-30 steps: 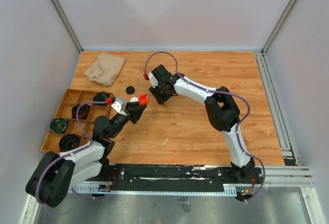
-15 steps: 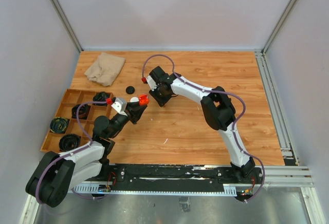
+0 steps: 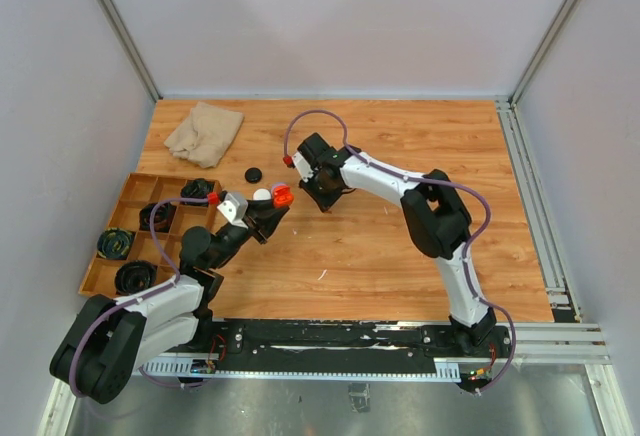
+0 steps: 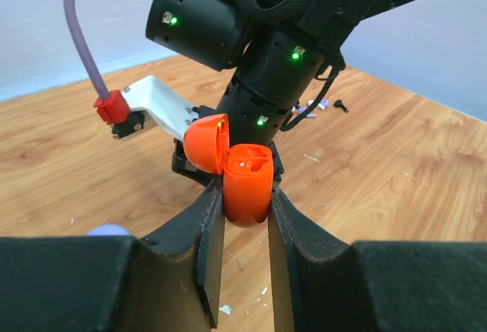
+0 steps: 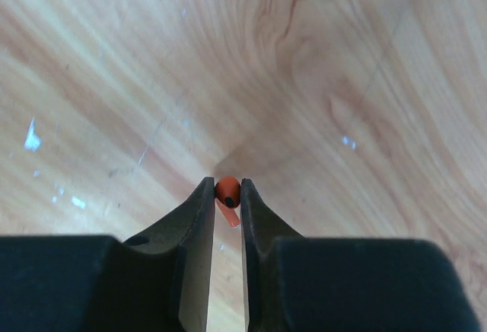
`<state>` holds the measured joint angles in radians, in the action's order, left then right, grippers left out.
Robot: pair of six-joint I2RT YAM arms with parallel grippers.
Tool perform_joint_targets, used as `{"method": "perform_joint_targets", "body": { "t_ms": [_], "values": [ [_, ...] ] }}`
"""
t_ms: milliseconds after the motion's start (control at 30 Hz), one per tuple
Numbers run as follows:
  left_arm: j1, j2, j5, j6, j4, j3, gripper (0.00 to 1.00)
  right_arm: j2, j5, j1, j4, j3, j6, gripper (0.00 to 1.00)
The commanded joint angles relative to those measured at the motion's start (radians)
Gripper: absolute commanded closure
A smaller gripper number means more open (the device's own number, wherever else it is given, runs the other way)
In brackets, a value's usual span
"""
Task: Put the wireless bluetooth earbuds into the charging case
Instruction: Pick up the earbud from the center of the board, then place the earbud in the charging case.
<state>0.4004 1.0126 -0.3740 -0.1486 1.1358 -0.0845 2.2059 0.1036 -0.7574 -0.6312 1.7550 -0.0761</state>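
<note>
Looking from above, you are seeing both arms meeting over the left half of the tabletop [image 3: 350,256]. Your left end effector [image 4: 245,195] is clamping the orange charging case [image 4: 247,183] by its two sides. The case is standing upright above the wood, and its lid is standing open. Your right end effector [image 5: 227,187] is pinching one red earbud [image 5: 227,192] at the very fingertips, with the jaws narrow around it. The stem of the bud is pointing down toward the tabletop, and I cannot tell whether it is touching the wood. In the overhead view this end effector is sitting near the open case, on its right side and apart from it. A beige cloth [image 3: 204,132] is lying crumpled near the far left corner. A wooden tray [image 3: 150,178] is lying along the left edge and carrying black coiled things in its compartments. A small black piece [image 3: 254,174] is lying between the cloth and the case.
</note>
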Motion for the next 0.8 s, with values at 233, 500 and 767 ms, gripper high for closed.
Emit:
{"method": "perform_joint_targets", "body": {
  "t_ms": [233, 500, 767],
  "values": [
    [-0.006, -0.026, -0.102, 0.001, 0.167, 0.020, 1.00, -0.377, -0.003, 0.001, 0.160, -0.247, 0.076, 0.91],
    [-0.006, -0.024, -0.160, -0.021, 0.245, -0.009, 1.00, -0.667, -0.026, 0.000, 0.317, -0.422, 0.158, 0.93],
    [-0.006, 0.023, -0.283, -0.036, 0.326, -0.059, 1.00, -0.960, 0.002, -0.002, 0.569, -0.621, 0.274, 0.93]
  ]
}}
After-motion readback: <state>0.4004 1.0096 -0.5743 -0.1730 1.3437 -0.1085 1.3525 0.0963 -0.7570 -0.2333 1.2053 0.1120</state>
